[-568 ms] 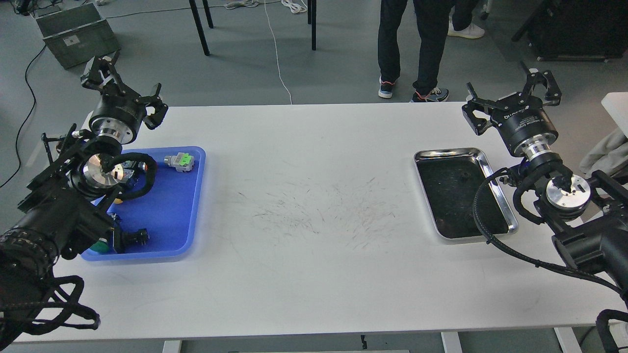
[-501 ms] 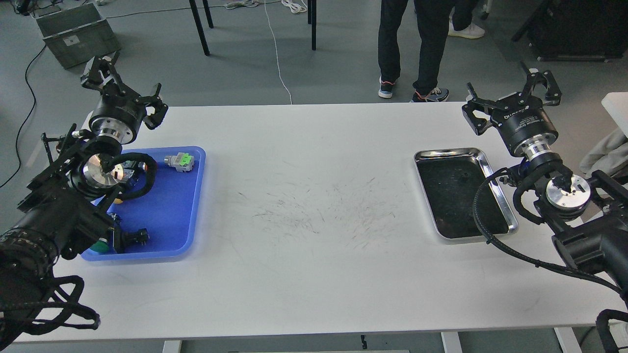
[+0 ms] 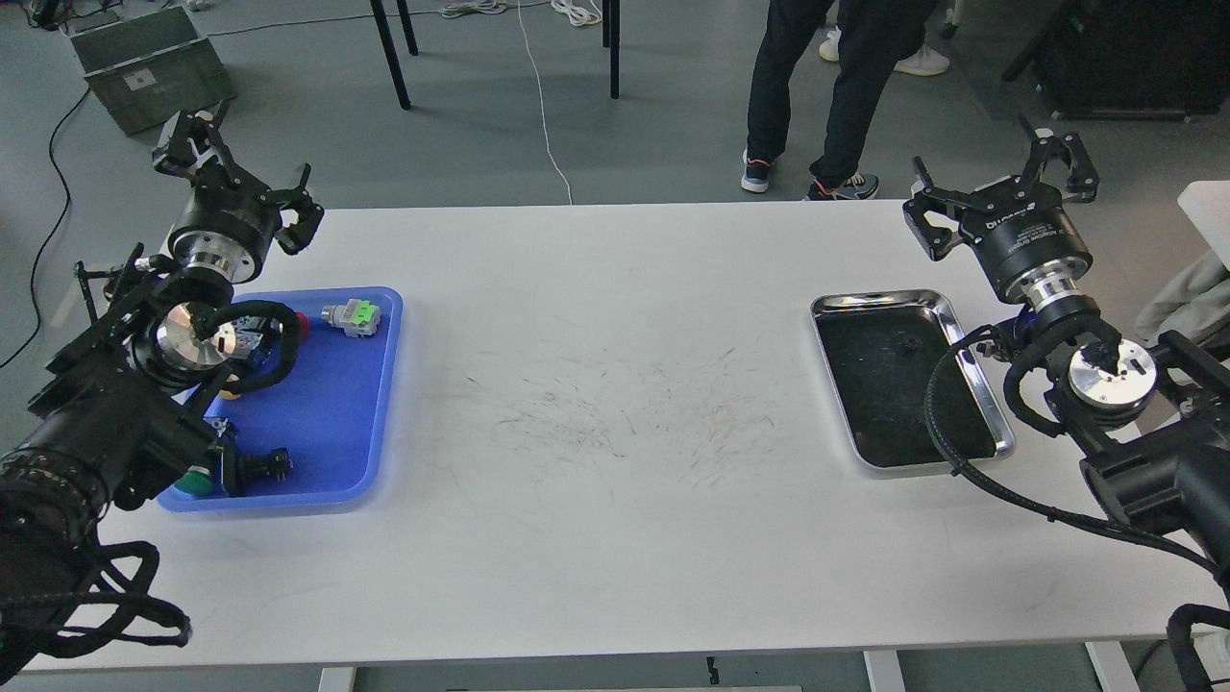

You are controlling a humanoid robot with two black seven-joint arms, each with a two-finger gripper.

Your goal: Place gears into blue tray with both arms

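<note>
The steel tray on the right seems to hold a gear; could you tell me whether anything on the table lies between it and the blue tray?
Nothing visible does. The white table between the steel tray and the blue tray shows only scuff marks. A small dark speck, possibly a gear, lies in the steel tray. The right gripper is raised behind it, open.

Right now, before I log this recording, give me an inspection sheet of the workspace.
Surface: white table, dark scuff marks at centre.
Job's things: blue tray at left holds push-button parts; steel tray at right; a small dark speck in it may be a gear, too small to tell.
Clutter: green-capped push-button in the blue tray.
Grippers: left gripper open, empty, above the table's far left corner; right gripper open, empty, beyond the steel tray.
Cables: black loops on both wrists.
Surroundings: person's legs, grey crate, floor cords.
</note>
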